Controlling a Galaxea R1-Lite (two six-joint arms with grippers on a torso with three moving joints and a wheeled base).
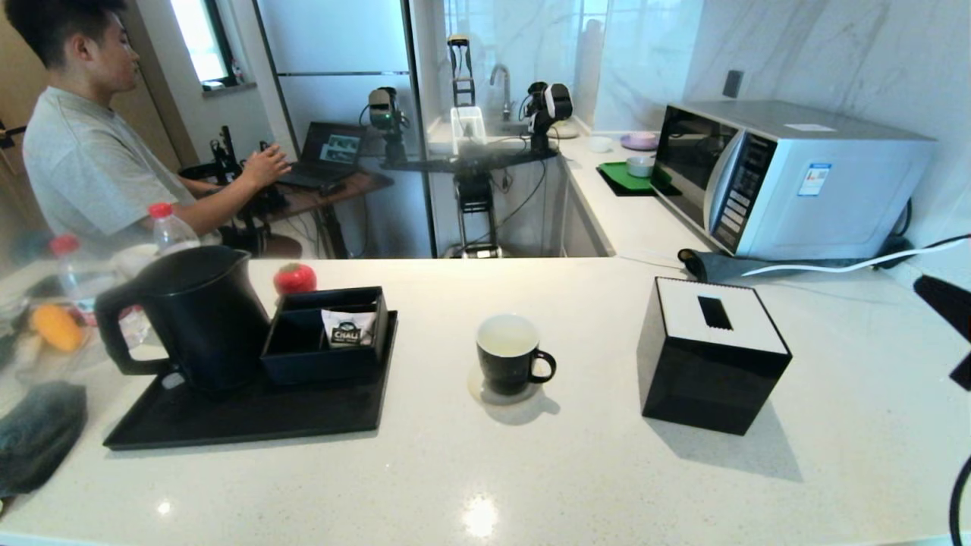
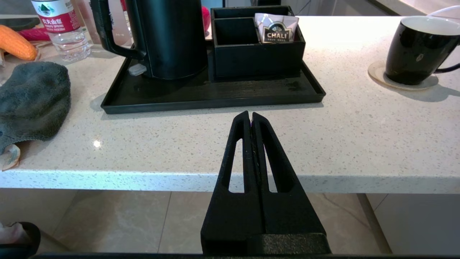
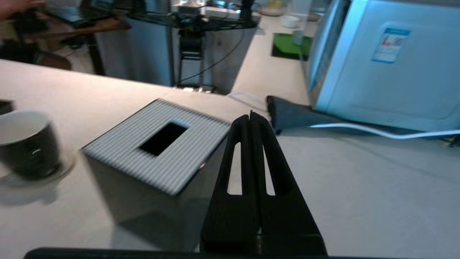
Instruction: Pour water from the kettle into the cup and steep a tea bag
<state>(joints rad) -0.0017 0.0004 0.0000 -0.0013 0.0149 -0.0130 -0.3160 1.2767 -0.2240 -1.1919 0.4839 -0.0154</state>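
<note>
standing on black tray (image 1: 227, 425), matte black kettle (image 1: 190, 318), loop handle; both end effectors (image 2: 250, 117) (image 3: 250, 117) pressed together, empty.

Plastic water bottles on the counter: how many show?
2. One red-capped bottle stands behind the kettle; a second bottle stands further left, near the counter's edge. Others may be hidden behind the kettle.

Kettle (image 1: 199, 315): matt black plastic. Cup (image 1: 510, 356): glossy black outside, smooth white inside. Tray (image 1: 250, 413): matt black, faint grain. Surface (image 1: 531, 470): speckled white stone, polished. Cloth (image 2: 32, 100): grey, fluffy. Tissue box (image 1: 709, 356): glossy black sides, ribbed white lid. Microwave (image 1: 789, 178): silvery casing.
</note>
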